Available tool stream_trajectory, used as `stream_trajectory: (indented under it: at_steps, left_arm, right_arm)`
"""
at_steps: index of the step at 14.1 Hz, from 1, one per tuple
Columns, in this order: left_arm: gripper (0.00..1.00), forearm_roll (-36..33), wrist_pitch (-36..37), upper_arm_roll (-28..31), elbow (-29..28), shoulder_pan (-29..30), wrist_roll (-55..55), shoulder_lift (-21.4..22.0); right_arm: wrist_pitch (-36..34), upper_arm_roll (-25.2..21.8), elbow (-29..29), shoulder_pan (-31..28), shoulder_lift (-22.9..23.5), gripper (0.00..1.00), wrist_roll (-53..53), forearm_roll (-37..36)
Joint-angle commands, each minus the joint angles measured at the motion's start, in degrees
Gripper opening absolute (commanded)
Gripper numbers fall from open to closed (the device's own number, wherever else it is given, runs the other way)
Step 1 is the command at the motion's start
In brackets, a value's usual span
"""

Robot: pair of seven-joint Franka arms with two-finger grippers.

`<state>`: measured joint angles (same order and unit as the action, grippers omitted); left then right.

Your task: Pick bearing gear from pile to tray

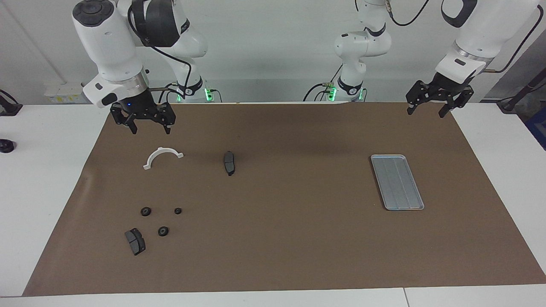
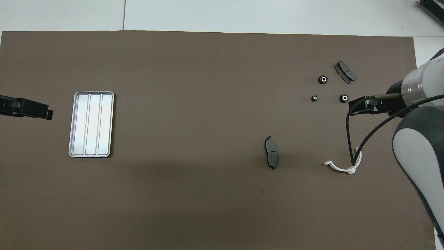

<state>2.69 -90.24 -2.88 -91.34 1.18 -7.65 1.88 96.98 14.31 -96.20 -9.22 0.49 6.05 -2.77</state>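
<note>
Three small black round bearing gears [image 1: 146, 211] [image 1: 178, 210] [image 1: 163, 231] lie loosely grouped on the brown mat toward the right arm's end, also seen in the overhead view [image 2: 323, 79] [image 2: 315, 98] [image 2: 343, 98]. The silver ribbed tray [image 1: 396, 182] [image 2: 91, 124] lies flat and holds nothing, toward the left arm's end. My right gripper [image 1: 151, 129] [image 2: 352, 106] hangs open and holds nothing, over the mat near the white bracket. My left gripper [image 1: 426, 113] [image 2: 48, 114] waits open and raised over the mat's edge at its own end, apart from the tray.
A white curved bracket [image 1: 162, 157] [image 2: 343, 166] lies nearer to the robots than the gears. One dark brake pad [image 1: 229, 162] [image 2: 271, 152] rests mid-mat; another [image 1: 135, 241] [image 2: 344, 72] lies beside the gears, farther from the robots.
</note>
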Motion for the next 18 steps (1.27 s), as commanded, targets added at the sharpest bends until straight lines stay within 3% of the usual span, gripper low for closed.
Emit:
stream_trajectory:
  at_steps: [1, 4, 8, 11, 16, 18]
  left_arm:
    - [1.0, -0.8, -2.4, -0.3, -2.8, 0.6, 0.6, 1.8]
    - [1.0, -0.8, -2.7, -0.3, -3.0, 0.5, 4.9, 1.9]
    - [1.0, -0.9, -2.8, -0.3, -3.6, 0.5, 4.5, 2.1]
    - [1.0, -0.9, -3.0, -0.2, -4.5, 0.5, 4.5, 2.7]
    - [1.0, -0.9, -3.4, -0.2, -4.7, 0.5, 4.5, 2.7]
    - [1.0, -0.9, -3.4, -0.3, -4.7, 0.5, 4.5, 2.7]
  right_arm:
    - [0.8, 0.2, -1.8, -0.5, -1.4, 1.0, 0.2, -0.7]
    - [1.8, 0.3, -1.9, -0.9, 0.2, 1.0, 0.2, 0.2]
    - [11.0, 0.3, -6.1, -1.2, 2.6, 1.0, -0.2, 0.4]
    - [16.5, 0.3, -6.1, -2.1, 8.5, 1.0, -1.0, 0.3]
    - [30.2, 0.1, -4.7, -5.6, 19.5, 1.0, -10.9, -1.1]
    - [34.1, 0.0, -4.1, -5.7, 22.9, 1.0, -11.2, -4.6]
